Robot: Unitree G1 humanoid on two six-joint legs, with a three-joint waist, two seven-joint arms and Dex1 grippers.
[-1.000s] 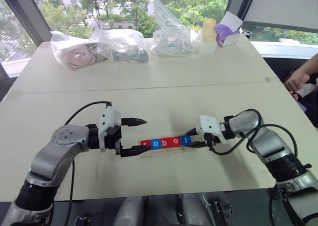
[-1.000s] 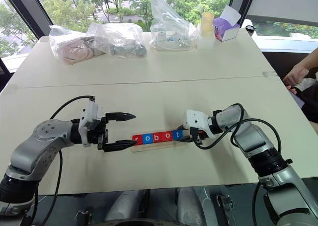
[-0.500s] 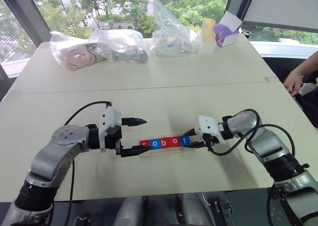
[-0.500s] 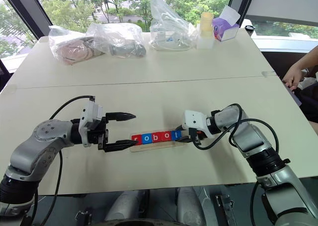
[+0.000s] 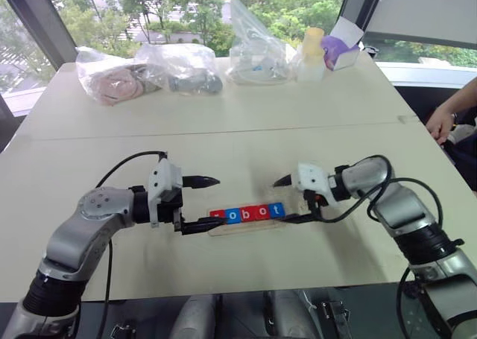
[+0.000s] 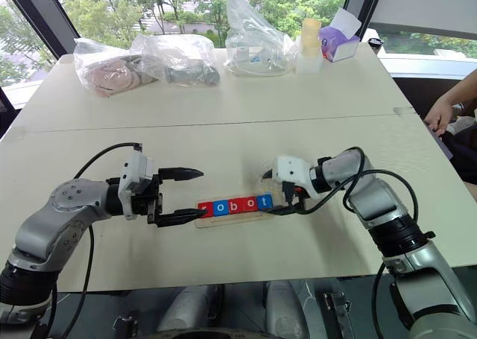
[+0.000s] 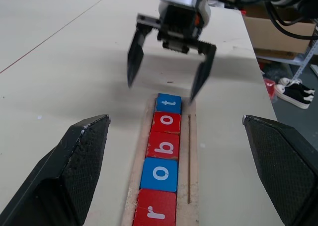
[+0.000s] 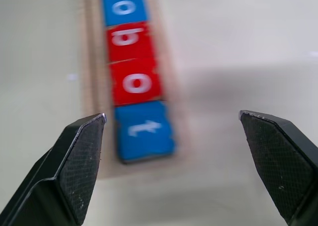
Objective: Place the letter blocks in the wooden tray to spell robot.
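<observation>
Pale tabletop (image 5: 313, 123) beside large windows, with clear plastic bags (image 5: 179, 67) of items along the far edge and a person's hand (image 5: 441, 120) at the far right. Near the front edge lies the wooden tray (image 7: 194, 136), holding all five letter blocks (image 5: 246, 213) in a touching row that reads "robot": red r, blue o, red b, red o, blue t. The left gripper (image 5: 200, 203) sits at the tray's left end, fingers spread wide and empty. The right gripper (image 5: 287, 201) hangs just off the blue t (image 8: 144, 130), fingers apart, holding nothing. The tiles look light, stiff and smooth-faced; they would likely be best pinched across opposite edges, since they could slide easily.
</observation>
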